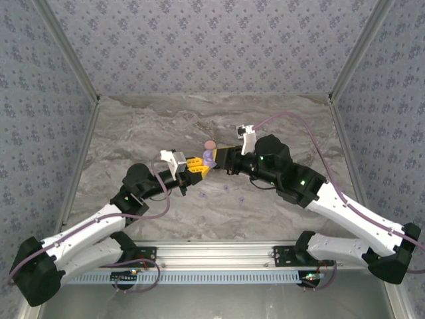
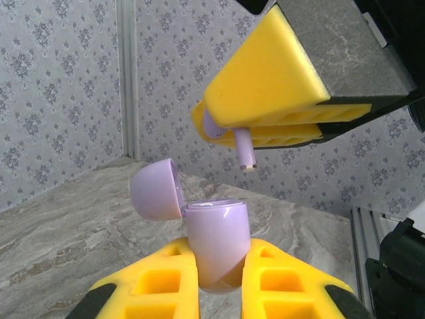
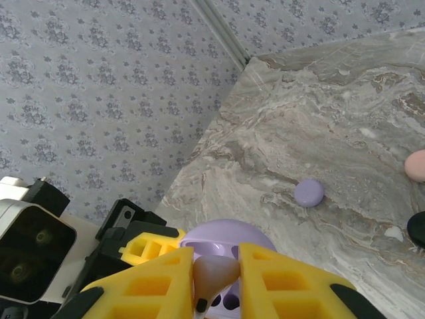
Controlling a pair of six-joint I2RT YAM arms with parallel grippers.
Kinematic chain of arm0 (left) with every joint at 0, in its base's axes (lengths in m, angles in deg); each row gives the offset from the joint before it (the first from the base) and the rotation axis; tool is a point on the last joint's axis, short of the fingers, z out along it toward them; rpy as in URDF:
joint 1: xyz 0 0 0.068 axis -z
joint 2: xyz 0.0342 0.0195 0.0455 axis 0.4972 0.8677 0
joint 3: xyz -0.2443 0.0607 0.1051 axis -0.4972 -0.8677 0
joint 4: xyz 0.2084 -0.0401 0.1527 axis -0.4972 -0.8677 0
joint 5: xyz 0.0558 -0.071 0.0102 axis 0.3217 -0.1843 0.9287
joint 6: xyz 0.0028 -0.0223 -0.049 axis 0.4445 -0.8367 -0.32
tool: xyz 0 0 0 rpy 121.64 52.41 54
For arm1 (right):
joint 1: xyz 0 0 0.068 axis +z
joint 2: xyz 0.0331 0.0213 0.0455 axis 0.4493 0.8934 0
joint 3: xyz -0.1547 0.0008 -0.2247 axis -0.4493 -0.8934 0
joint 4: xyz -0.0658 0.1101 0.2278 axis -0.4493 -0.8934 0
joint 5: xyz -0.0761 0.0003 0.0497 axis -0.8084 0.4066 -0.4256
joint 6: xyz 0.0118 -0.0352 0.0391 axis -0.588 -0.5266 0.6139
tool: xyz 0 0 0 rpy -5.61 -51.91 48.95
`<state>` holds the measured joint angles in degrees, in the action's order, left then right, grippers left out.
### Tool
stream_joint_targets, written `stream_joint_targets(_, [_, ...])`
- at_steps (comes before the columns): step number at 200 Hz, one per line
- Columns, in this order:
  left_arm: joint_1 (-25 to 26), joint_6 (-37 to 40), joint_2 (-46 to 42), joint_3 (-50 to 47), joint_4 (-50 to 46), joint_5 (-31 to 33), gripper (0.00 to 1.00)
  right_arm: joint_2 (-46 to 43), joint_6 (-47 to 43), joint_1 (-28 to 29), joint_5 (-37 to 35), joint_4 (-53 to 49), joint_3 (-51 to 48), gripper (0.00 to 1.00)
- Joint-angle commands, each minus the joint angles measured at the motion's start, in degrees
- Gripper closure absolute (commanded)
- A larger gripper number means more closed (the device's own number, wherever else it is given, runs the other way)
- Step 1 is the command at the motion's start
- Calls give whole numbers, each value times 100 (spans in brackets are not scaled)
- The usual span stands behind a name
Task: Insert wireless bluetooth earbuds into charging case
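In the left wrist view the lavender earbud (image 2: 244, 147) hangs just above centre with its long axis close to vertical. The stem points down and tips slightly right, and the rounded head is up between yellow fingers. The stem's tip is above and a little right of the lavender case (image 2: 216, 229), clear of it. The case stands upright at lower centre, mouth up. Its lid (image 2: 156, 189) is hinged open to the left, beside the stem rather than under it.

The right gripper (image 2: 222, 126) reaches in from the upper right, jaws nearly together and clamped on the earbud's head. The left gripper (image 2: 220, 256), at the bottom edge, is closed on the case's lower body, one finger on each side.

In the right wrist view the earbud is pinched at bottom centre, with the case's open top just beyond it (the fingers partly hide its wells). On the marble table (image 3: 345, 119) lie a round lavender object (image 3: 309, 193) right of centre, and a pink object (image 3: 416, 165) and a black object (image 3: 418, 229) cut off by the right edge.
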<state>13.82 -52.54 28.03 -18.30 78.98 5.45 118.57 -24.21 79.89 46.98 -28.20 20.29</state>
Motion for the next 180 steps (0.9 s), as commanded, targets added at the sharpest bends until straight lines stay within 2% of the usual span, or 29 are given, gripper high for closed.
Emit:
stream_joint_targets(1, [48,126,-33,84,311,-158,100,-11,-98,51,-278,-27,176,77])
stream_joint_targets(89, [48,96,-33,83,355,-192,100,198,-98,55,-401,-203,171,77])
stream_joint_targets(180, [48,109,-55,71,335,-157,100,108,-102,109,-165,-392,83,77])
